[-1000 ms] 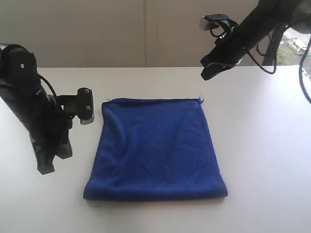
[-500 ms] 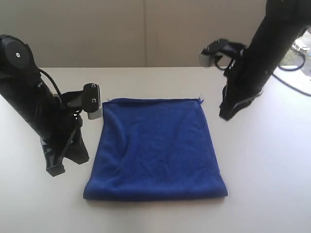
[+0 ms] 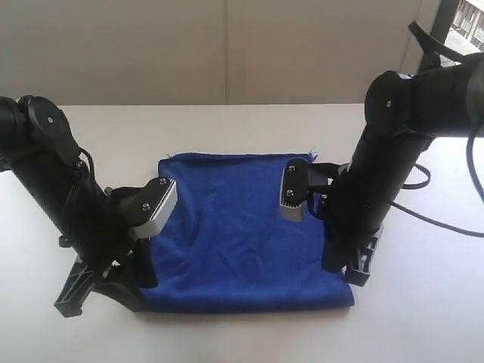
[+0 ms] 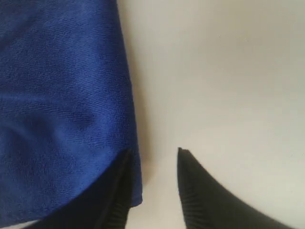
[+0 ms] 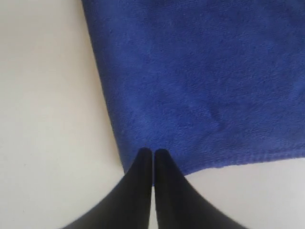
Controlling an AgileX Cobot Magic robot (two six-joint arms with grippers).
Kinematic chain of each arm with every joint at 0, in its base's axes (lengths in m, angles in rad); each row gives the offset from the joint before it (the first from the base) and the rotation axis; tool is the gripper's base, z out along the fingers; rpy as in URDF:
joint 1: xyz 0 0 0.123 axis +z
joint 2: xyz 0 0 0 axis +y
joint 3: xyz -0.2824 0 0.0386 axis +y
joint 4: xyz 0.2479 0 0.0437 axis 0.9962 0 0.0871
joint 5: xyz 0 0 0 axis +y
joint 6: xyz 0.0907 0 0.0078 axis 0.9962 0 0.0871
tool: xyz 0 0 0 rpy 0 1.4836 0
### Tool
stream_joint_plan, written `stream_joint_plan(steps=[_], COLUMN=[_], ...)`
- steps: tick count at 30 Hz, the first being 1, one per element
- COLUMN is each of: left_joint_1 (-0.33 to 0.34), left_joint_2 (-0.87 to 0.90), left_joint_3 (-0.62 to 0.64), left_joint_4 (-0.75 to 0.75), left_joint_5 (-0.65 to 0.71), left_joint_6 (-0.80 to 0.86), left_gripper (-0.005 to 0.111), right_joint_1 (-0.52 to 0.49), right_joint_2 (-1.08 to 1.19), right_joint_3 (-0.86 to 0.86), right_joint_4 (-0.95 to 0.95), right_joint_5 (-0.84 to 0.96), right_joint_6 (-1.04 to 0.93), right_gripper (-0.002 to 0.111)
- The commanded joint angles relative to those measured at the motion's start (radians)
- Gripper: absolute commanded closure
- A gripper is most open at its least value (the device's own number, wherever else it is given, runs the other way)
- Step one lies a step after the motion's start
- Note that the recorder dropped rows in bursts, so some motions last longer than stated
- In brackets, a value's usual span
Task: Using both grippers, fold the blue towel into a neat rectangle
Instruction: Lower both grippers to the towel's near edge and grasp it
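Left fingers [image 4: 205, 200] straddle blue towel [image 4: 62, 95] edge | right fingers [image 5: 138, 191] together, hovering above it

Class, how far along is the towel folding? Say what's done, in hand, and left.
Done: the blue towel lies flat, apparently folded once. In hand: left gripper open astride one near corner, right gripper shut at the other; nothing lifted. Left: grasp and fold again.

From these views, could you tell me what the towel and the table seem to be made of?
Towel: soft, fuzzy blue cloth, likely microfibre; a fine nap shows close up. Table: smooth matte off-white top, perhaps laminate; no grain shows.
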Motion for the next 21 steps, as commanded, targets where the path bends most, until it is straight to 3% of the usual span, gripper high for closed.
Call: stream_joint_plan(steps=[1, 4, 7, 13, 21], left_joint_1=[-0.002, -0.002, -0.002, -0.002, -0.002], left_joint_2=[0.000, 0.000, 0.004, 0.033, 0.063], left_joint_3=[0.042, 0.073, 0.087, 0.089, 0.089], left_joint_4=[-0.027, -0.029, -0.032, -0.036, -0.043], left_joint_5=[-0.062, -0.136, -0.173, -0.183, -0.189], left_joint_6=[0.069, 0.069, 0.069, 0.069, 0.069], left_gripper=[0.047, 0.045, 0.045, 0.045, 0.045], right_joint_1=[0.002, 0.002, 0.002, 0.002, 0.002], right_joint_2=[-0.013, -0.011, -0.011, -0.011, -0.011], right_joint_3=[0.017, 0.032, 0.061, 0.125, 0.202], right_joint_4=[0.033, 0.031, 0.022, 0.015, 0.018], right_joint_5=[-0.024, -0.036, -0.056, -0.079, -0.226], right_joint_6=[-0.007, -0.048, -0.142, -0.287, -0.296], right_gripper=[0.088, 0.068, 0.057, 0.056, 0.056])
